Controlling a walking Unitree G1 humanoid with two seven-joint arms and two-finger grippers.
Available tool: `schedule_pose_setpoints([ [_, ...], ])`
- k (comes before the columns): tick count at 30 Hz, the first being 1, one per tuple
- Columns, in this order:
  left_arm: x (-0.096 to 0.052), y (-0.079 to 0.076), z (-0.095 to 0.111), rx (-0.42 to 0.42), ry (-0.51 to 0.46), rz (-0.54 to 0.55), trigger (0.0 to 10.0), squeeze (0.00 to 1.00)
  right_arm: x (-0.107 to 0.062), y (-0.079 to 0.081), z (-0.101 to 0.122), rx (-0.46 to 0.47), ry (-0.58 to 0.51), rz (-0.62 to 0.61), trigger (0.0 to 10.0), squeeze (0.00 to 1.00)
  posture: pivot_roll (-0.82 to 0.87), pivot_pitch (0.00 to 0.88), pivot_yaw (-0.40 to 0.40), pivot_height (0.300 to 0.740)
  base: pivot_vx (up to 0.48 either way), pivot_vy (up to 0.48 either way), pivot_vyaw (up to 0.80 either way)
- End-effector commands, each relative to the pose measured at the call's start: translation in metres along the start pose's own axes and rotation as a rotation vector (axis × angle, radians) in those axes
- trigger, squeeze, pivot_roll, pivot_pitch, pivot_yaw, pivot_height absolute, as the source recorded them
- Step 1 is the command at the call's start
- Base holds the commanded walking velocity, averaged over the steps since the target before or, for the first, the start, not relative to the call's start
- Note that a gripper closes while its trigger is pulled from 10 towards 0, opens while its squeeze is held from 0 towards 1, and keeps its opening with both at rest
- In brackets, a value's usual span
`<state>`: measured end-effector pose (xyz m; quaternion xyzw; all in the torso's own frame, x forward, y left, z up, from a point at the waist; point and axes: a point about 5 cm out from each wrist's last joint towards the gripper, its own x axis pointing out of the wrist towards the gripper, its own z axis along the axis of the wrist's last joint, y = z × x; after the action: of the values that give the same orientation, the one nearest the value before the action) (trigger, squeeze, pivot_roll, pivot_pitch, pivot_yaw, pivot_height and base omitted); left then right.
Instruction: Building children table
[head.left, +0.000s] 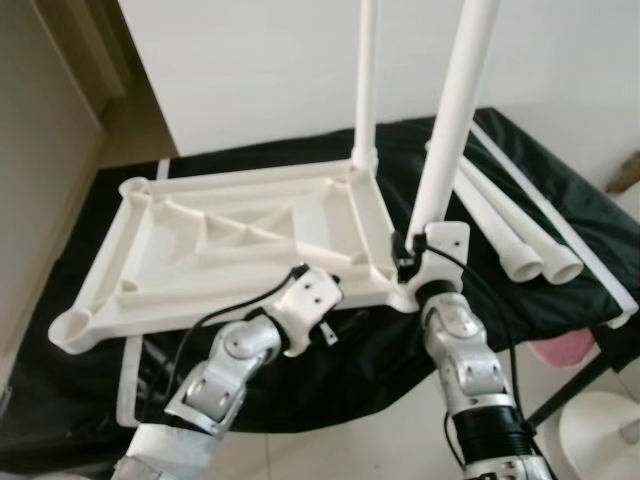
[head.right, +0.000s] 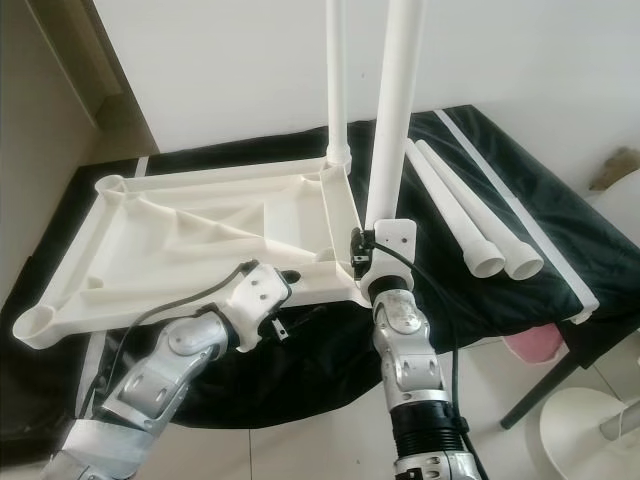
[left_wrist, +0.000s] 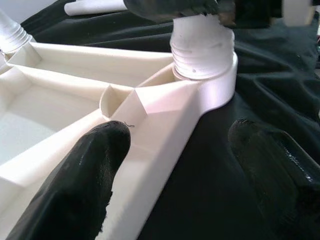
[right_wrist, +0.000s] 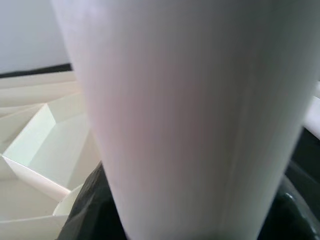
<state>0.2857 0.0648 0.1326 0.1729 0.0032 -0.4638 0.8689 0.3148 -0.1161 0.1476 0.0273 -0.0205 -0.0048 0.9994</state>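
Tabletop (head.left: 240, 240), white plastic and turned underside up with its ribs showing, lies on a black cloth (head.left: 560, 200) spread over a low surface in front of a white wall. At the tabletop's far left and near left corners two round leg sockets (head.left: 75, 328) stand empty. Along the tabletop's near edge, towards its right end, the left gripper (left_wrist: 175, 175) hovers with its two black fingers (left_wrist: 80, 180) spread apart, one over the ribbed rim and the other over the cloth just beside it, gripping nothing. At the tabletop's far right corner a slim white leg (head.left: 366, 80) stands upright in its socket. At the near right corner a second leg (head.left: 455, 110) rises, tilted slightly, its base in the socket; the right gripper (head.left: 412, 255) is closed around the bottom of this leg. Right of the tabletop, two loose legs (head.left: 510, 240) lie side by side on the cloth.
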Motion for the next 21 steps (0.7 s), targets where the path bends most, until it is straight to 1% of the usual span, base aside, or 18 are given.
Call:
schedule_pose_setpoints([
  [1,-0.001,0.005,0.0,-0.003,-0.005,0.039,10.0,0.0,-0.003,0.003,-0.014,0.065,0.086,-0.015,10.0,0.0,-0.01,0.0,0.093,0.74,0.0,0.0,0.0],
  [4,-0.001,0.006,0.0,0.006,-0.006,0.04,10.0,0.0,-0.006,0.0,-0.018,0.073,0.101,-0.026,10.0,0.0,-0.01,0.0,0.094,0.74,0.0,0.0,0.0],
  [6,-0.002,0.007,0.0,0.01,-0.002,0.043,10.0,0.0,-0.006,0.001,-0.019,0.084,0.109,-0.031,10.0,0.0,-0.01,0.0,0.096,0.74,0.0,0.0,0.0],
  [7,-0.003,0.008,-0.001,0.012,0.001,0.046,10.0,0.0,-0.007,0.002,-0.019,0.092,0.115,-0.034,10.0,0.0,-0.01,0.0,0.096,0.74,0.0,0.0,0.0],
  [10,-0.004,0.011,-0.001,0.013,0.004,0.056,10.0,0.0,-0.007,0.008,-0.015,0.075,0.098,-0.032,10.0,0.0,-0.01,0.0,0.096,0.74,0.0,0.0,0.0],
  [13,-0.004,0.011,-0.001,0.011,0.003,0.058,10.0,0.0,-0.007,0.01,-0.014,0.067,0.086,-0.027,10.0,0.0,-0.01,0.0,0.096,0.74,0.0,0.0,0.0],
  [14,-0.004,0.012,-0.002,0.012,0.006,0.062,10.0,0.0,-0.007,0.01,-0.012,0.064,0.065,-0.018,10.0,1.0,-0.01,0.0,0.099,0.74,0.0,0.0,0.0],
  [15,-0.004,0.013,-0.003,0.012,0.009,0.068,10.0,0.0,-0.007,0.01,-0.009,0.062,0.04,-0.007,10.0,1.0,-0.01,0.0,0.099,0.74,0.0,0.0,0.0],
  [17,-0.004,0.013,-0.003,0.012,0.01,0.07,10.0,0.0,-0.007,0.01,-0.009,0.062,0.035,-0.005,10.0,1.0,-0.01,0.0,0.099,0.74,0.0,0.0,0.0],
  [18,-0.004,0.013,-0.003,-0.002,0.003,0.069,10.0,0.0,-0.009,0.008,-0.008,0.047,0.023,0.01,10.0,1.0,-0.01,0.0,0.101,0.74,0.0,0.0,0.0],
  [21,-0.004,0.013,-0.002,-0.014,-0.001,0.066,10.0,0.0,-0.011,0.006,-0.007,0.042,0.015,0.017,10.0,1.0,-0.01,0.0,0.101,0.74,0.0,0.0,0.0],
])
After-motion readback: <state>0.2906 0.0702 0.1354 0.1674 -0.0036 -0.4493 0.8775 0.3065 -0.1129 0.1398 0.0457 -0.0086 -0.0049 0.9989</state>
